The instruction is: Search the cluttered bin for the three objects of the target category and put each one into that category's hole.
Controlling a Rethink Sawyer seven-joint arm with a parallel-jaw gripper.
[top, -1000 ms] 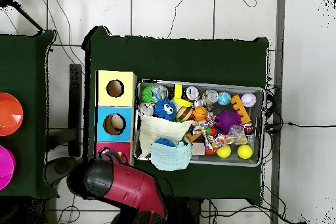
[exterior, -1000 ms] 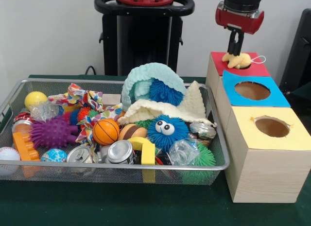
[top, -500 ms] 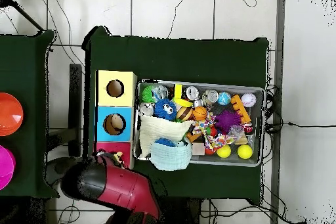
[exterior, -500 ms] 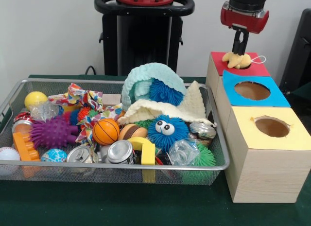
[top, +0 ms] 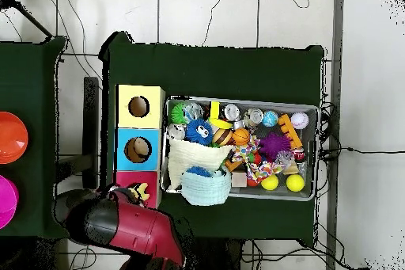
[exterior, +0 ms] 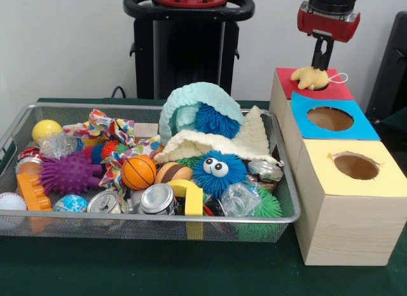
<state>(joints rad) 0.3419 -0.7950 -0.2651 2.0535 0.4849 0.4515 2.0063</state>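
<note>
The big wire bin [exterior: 38,111] fills the left and middle of the front picture, full of balls, cans and fuzzy toys. Three wooden boxes stand at the right; the red-topped box [exterior: 331,91] is the far one, upper right. A small yellow soft toy [exterior: 310,77] lies on it. The claw [exterior: 321,59] is just above the toy; it is not grasping it.

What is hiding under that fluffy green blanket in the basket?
A spiky blue ball peeks out from under the mint green blanket, which arches over it. A cream cloth lies in front. Whatever else sits deeper beneath the blanket is covered, so I cannot tell.
</note>
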